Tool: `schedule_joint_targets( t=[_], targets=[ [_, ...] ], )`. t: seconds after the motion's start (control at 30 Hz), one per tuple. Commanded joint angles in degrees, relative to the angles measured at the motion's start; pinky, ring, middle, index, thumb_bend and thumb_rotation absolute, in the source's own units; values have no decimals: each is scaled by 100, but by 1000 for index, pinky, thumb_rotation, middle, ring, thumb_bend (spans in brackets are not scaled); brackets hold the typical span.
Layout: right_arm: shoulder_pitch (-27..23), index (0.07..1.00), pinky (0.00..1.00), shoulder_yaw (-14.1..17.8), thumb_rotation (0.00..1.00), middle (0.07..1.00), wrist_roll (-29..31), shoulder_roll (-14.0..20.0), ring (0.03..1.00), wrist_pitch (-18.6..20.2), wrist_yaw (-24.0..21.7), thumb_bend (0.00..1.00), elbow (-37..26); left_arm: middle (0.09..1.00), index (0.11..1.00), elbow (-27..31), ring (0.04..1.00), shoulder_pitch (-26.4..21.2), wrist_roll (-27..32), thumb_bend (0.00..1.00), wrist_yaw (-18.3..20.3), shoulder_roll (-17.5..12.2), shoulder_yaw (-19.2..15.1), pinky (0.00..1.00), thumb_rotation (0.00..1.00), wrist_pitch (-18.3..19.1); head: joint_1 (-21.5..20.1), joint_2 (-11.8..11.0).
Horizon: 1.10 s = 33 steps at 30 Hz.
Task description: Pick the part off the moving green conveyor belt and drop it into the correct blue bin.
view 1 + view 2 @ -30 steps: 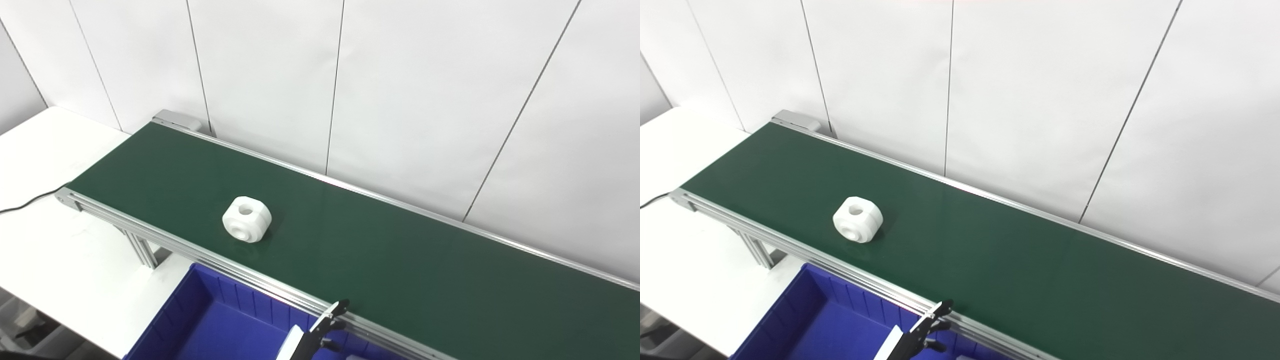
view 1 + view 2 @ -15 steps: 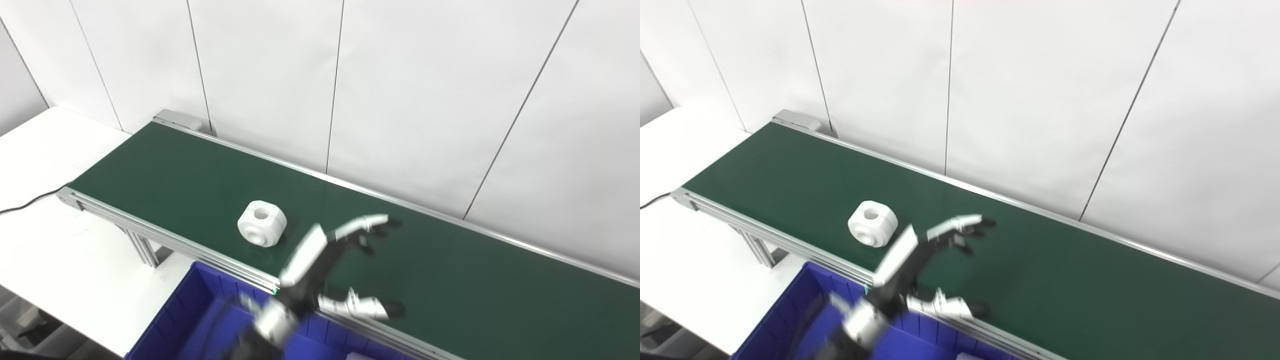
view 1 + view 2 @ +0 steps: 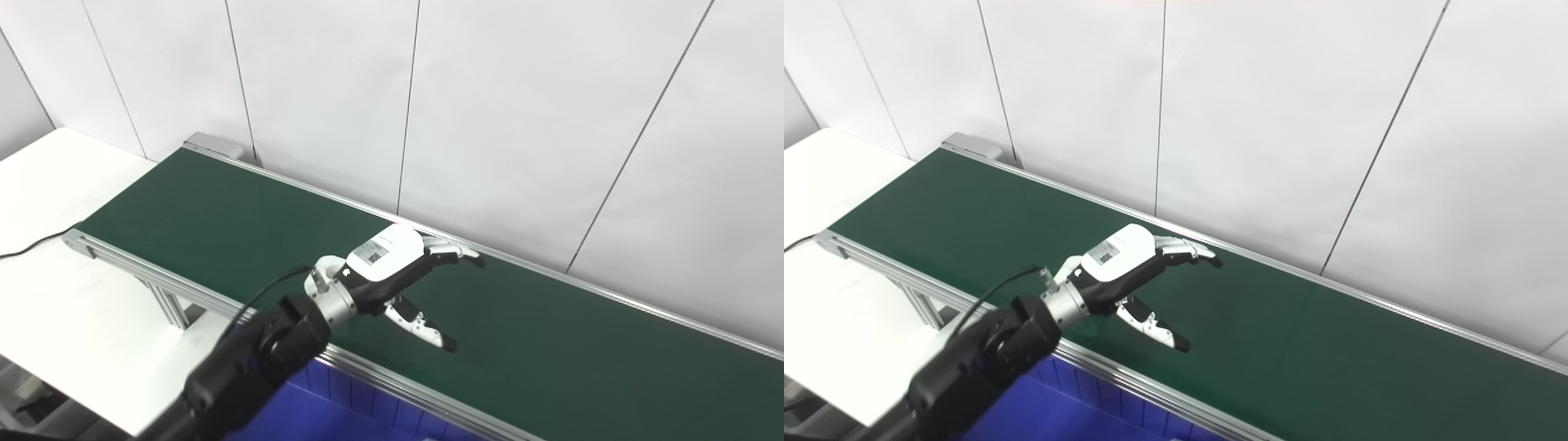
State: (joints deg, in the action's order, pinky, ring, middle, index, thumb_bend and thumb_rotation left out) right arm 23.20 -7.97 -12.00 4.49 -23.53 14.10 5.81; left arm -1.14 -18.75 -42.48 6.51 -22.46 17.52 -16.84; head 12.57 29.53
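My left hand (image 3: 398,269) reaches from the lower left over the green conveyor belt (image 3: 551,343), palm down, fingers and thumb spread apart and holding nothing. The white part with the round hole is almost fully hidden behind the hand's wrist; only a small white edge (image 3: 329,263) shows there, on the belt's near half. The fingers point right, past the part. The blue bin (image 3: 367,410) lies below the belt's near rail, partly covered by my forearm. My right hand is not in view.
The belt's aluminium near rail (image 3: 153,269) runs along the bin. A white table (image 3: 55,294) with a black cable (image 3: 30,248) lies left. A white panelled wall (image 3: 490,122) stands close behind the belt.
My left hand rose from below the near rail and moved out over the belt, above the part. The part rode right along the belt and is now hidden behind the wrist.
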Motion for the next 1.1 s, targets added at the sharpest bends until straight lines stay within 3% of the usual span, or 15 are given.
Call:
schedule_joint_targets(
  t=[0.0, 0.13, 0.37, 0.6, 0.77, 0.9, 1.0, 1.07],
  targets=[
    [70, 1000, 873, 28, 1000, 1000, -73, -68, 924, -234, -45, 649, -229, 789, 773, -238, 762, -365, -163, 950, -138, -191, 53, 699, 392, -321, -9, 8],
    [104, 1000, 867, 52, 1000, 1000, -115, -114, 917, -237, -79, 659, -293, 780, 766, -764, 761, -590, -320, 962, -123, -376, 109, 718, 349, -479, -40, 37],
    [170, 1000, 857, 97, 1000, 1000, -116, -147, 910, -211, -187, 708, -366, 781, 750, -1339, 777, -795, -524, 939, -71, -692, 244, 743, 375, -662, -46, 99],
    [206, 1000, 843, 127, 1000, 1000, -82, -189, 904, -183, -287, 727, -457, 797, 751, -1565, 796, -843, -509, 934, 182, -973, 333, 750, 375, -773, -52, 141],
    [195, 1000, 835, 145, 1000, 1000, -108, -188, 900, -245, -307, 735, -392, 805, 766, -1473, 807, -785, -657, 934, 400, -1114, 332, 769, 373, -520, -52, 146],
    [160, 1000, 827, 162, 1000, 1000, -97, -209, 890, -265, -307, 757, -302, 791, 757, -1596, 785, -704, -1078, 914, -56, -1167, 280, 749, 280, -363, -73, 127],
    [151, 1000, 823, 170, 1000, 1000, -93, -229, 886, -271, -314, 740, -312, 765, 746, -1815, 756, -658, -1507, 904, -684, -1096, 310, 718, 216, -204, -87, 88],
    [148, 1000, 814, 173, 1000, 1000, -92, -231, 882, -269, -324, 733, -318, 731, 724, -1989, 720, -652, -1667, 880, -1020, -1033, 345, 687, 123, -144, -87, 88]
  ],
)
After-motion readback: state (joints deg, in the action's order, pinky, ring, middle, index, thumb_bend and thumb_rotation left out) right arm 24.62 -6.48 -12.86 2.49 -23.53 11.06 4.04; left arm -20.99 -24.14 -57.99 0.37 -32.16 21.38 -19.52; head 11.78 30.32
